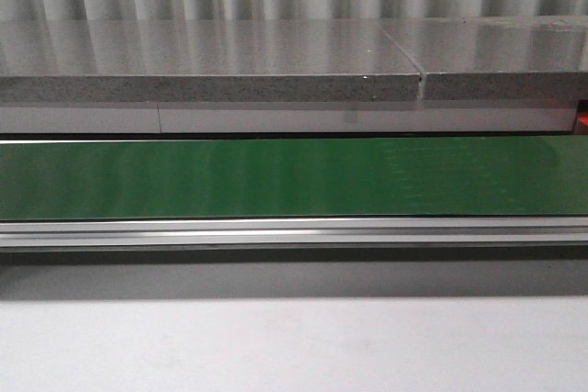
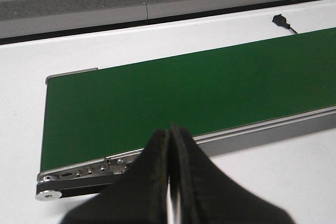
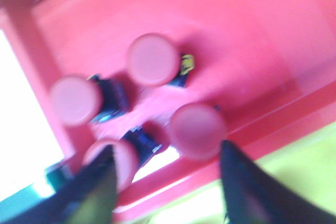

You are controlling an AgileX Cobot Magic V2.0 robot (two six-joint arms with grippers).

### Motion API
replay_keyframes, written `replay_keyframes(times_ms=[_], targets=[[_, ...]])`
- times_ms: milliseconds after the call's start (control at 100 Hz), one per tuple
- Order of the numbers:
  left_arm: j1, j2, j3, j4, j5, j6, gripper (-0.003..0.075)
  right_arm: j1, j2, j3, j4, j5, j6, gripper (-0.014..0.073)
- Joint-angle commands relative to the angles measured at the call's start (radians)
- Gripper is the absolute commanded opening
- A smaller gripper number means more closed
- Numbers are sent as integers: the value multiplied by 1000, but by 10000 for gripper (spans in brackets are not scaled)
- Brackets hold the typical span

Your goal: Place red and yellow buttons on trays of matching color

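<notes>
Several red buttons lie in the red tray (image 3: 252, 35), each with a round red cap on a dark body: one in the middle (image 3: 153, 59), one by the tray wall (image 3: 75, 99), one near the rim (image 3: 197, 130). Another red button (image 3: 126, 158) is partly behind a finger. My right gripper (image 3: 167, 148) hangs open just above them, holding nothing. A yellow tray (image 3: 299, 166) borders the red one. No yellow button is in view. My left gripper (image 2: 170, 129) is shut and empty, over the white table beside the end of the green conveyor belt (image 2: 184, 93).
The green belt (image 1: 294, 176) runs across the front view between an aluminium rail (image 1: 294, 231) and a grey stone ledge (image 1: 211, 71). No arm shows in that view. A small black connector (image 2: 281, 20) lies on the white table beyond the belt.
</notes>
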Motion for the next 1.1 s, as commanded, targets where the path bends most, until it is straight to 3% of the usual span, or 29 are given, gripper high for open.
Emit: replay_keyframes(times_ms=[0,180,610,1090], targets=[[-8,4,-26,-19,-76,-1,-20,23,-87,-21,12,5,-31,234],[-8,4,-26,-19,-76,-1,-20,87,-167,42,10,-1,-41,-75],[-8,4,-26,-19,-76,-1,-20,329,-344,218,1,-94,-43,-68],[-8,4,-26,-19,-76,-1,-20,499,-605,469,-4,-290,-69,-68]])
